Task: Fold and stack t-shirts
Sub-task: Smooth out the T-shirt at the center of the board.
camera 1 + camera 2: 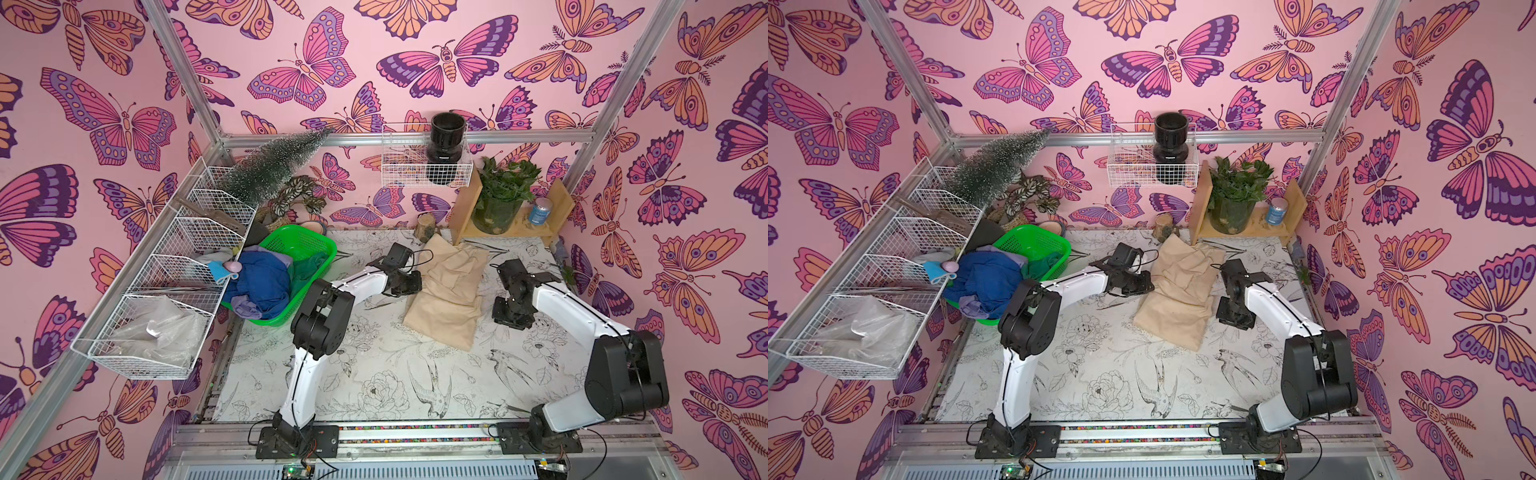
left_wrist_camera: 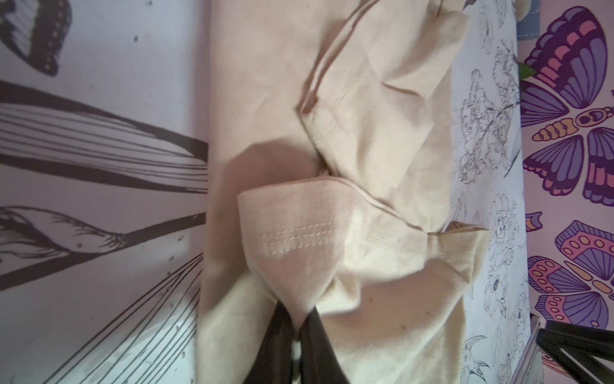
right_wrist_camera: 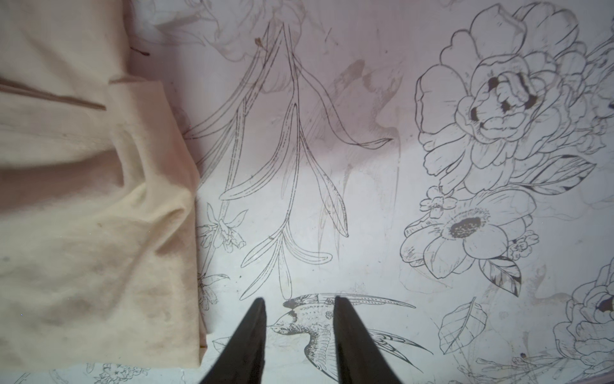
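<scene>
Left gripper pinched on beige t-shirt stitched hem, soft creased cloth; right gripper part-open, empty, above printed table.

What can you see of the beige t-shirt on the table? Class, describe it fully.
The beige t-shirt is soft, matte cloth with faint dark specks, partly folded into a long, rumpled shape lying on the flower-printed table. A stitched hem shows on a raised flap that the left gripper pinches shut. The right gripper hangs open beside its edge, not touching it.
</scene>
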You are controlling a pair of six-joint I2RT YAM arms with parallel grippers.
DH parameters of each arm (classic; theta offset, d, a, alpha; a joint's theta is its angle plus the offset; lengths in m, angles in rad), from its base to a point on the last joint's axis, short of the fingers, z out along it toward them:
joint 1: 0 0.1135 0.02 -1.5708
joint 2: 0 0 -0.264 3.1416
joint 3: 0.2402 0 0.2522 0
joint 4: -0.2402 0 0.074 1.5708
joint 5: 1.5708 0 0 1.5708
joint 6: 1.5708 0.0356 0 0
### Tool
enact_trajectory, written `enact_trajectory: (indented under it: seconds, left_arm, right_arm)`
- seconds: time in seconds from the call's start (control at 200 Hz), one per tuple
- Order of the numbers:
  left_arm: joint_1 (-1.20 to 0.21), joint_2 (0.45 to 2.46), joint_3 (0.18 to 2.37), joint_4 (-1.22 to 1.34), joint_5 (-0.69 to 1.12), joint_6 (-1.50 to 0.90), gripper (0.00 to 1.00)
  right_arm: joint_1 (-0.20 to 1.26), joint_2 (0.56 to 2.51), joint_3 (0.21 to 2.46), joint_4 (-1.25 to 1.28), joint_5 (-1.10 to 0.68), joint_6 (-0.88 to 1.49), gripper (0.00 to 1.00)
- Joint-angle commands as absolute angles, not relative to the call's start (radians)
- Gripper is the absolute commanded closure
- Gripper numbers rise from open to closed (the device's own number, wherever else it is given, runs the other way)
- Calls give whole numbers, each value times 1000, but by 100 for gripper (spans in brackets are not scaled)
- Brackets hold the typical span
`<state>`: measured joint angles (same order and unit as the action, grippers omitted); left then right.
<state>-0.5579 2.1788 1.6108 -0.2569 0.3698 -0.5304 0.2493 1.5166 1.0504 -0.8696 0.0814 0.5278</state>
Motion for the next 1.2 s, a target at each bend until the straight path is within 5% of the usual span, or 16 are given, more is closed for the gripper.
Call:
enact_trajectory:
  seconds: [0.0, 0.431, 0.586, 0.691, 1.197]
  left_arm:
    - [-563, 2137, 1648, -250, 389, -495, 88]
    - [-521, 2140, 1486, -237, 270, -463, 85]
    - [-493, 2185, 1464, -234, 241, -499, 59]
    - [-493, 2181, 1472, -235, 248, -513, 57]
    - [-593, 1719, 1121, -197, 295, -592, 53]
  right_arm:
    - [244, 1509, 1032, -853, 53, 552, 63]
    - [244, 1501, 1019, -852, 54, 543, 63]
    - [244, 1499, 1015, -853, 27, 545, 58]
    - [244, 1483, 1007, -857, 18, 546, 56]
    - [244, 1360, 897, -814, -106, 583, 52]
